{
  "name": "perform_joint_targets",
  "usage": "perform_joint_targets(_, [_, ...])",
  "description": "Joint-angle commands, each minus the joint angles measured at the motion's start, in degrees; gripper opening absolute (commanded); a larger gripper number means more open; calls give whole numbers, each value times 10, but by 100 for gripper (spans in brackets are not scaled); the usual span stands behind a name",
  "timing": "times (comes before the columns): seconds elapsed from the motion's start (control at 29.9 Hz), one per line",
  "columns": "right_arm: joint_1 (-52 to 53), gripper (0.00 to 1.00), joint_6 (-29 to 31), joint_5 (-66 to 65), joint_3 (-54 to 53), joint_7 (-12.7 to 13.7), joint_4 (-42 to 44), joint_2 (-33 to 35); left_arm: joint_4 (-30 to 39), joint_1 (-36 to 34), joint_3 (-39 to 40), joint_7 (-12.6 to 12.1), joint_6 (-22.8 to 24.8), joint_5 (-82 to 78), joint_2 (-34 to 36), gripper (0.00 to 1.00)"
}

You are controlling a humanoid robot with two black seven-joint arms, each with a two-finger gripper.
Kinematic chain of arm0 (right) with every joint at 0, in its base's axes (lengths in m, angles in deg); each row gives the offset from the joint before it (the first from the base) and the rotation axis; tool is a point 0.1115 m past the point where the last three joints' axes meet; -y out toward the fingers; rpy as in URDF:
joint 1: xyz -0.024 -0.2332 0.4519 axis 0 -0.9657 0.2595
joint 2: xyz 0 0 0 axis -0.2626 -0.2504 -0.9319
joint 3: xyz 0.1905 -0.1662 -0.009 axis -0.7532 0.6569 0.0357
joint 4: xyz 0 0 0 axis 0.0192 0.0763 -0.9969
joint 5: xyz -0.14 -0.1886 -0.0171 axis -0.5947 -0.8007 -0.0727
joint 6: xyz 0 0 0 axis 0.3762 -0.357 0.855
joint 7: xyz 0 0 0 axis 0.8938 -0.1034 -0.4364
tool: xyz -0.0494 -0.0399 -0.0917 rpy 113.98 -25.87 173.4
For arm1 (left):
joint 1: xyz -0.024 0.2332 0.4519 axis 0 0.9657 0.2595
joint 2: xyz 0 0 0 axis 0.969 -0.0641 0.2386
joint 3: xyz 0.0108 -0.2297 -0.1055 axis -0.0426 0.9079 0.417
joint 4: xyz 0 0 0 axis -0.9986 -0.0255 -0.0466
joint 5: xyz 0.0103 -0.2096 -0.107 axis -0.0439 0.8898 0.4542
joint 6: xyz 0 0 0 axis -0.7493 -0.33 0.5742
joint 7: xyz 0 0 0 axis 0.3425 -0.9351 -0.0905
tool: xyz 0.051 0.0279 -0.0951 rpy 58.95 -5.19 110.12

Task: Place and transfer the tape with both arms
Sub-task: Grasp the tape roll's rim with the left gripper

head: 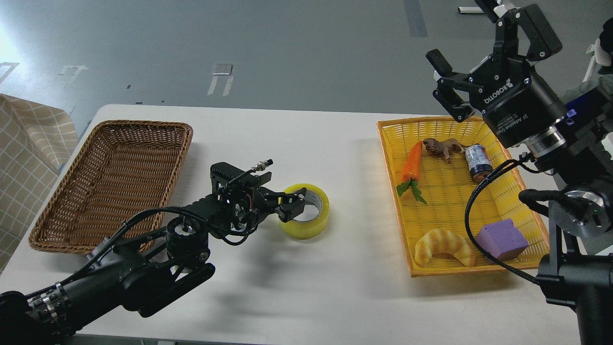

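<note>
The tape (313, 224), a yellow roll with a pale core, lies flat on the white table (306, 287) near the middle. My left gripper (294, 203) reaches in from the left, low over the roll's left rim; its fingers stand apart, one over the core hole and one at the outer wall, and nothing is gripped. My right gripper (467, 31) is open and empty, raised high at the far right above the yellow basket's (395, 201) back edge.
A brown wicker basket (143, 126) stands empty at the left. The yellow basket holds a carrot (413, 160), a toy animal (443, 146), a can (476, 162), a croissant (444, 247) and a purple block (502, 238). Checked cloth (24, 158) hangs at far left.
</note>
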Motion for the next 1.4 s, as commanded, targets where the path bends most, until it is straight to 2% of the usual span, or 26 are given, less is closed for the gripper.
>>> perform_joint_targets(0.0, [-3, 100, 0, 0, 0, 0, -1, 5, 0, 5, -2, 2, -1, 1, 0, 98])
perform_joint_targets(0.13, [-8, 100, 0, 0, -1, -1, -1, 6, -3, 6, -2, 5, 1, 6, -2, 98])
perform_joint_targets(0.27, [-14, 100, 0, 0, -1, -1, -2, 7, -13, 6, -2, 9, 1, 24, -3, 85])
perform_joint_targets(0.3, [-15, 100, 0, 0, -1, -1, -2, 7, -16, 6, -2, 10, 1, 31, -3, 79])
perform_joint_targets(0.57, [-23, 100, 0, 0, -2, -1, -8, 14, -22, 7, -2, 13, 4, 39, 0, 76])
perform_joint_targets(0.64, [-23, 100, 0, 0, -2, -1, -8, 15, -24, 7, -2, 16, 8, 40, 1, 67])
perform_joint_targets(0.74, [-23, 100, 0, 0, -2, -2, -8, 22, -23, 6, -2, 17, 17, 59, 2, 62])
perform_joint_targets(1.0, [-27, 100, 0, -1, -2, -2, -8, 28, -23, 5, -2, 20, 25, 83, 1, 59])
perform_joint_targets(1.14, [-30, 100, 0, -1, -2, -2, -8, 30, -23, 5, -2, 20, 27, 85, 2, 47])
perform_joint_targets(1.27, [-35, 100, 0, -1, -2, -2, -8, 30, -24, 4, -2, 20, 27, 84, 2, 44])
perform_joint_targets(1.37, [-35, 100, 0, -1, -2, -2, -7, 30, -24, 2, -2, 20, 27, 85, 1, 36])
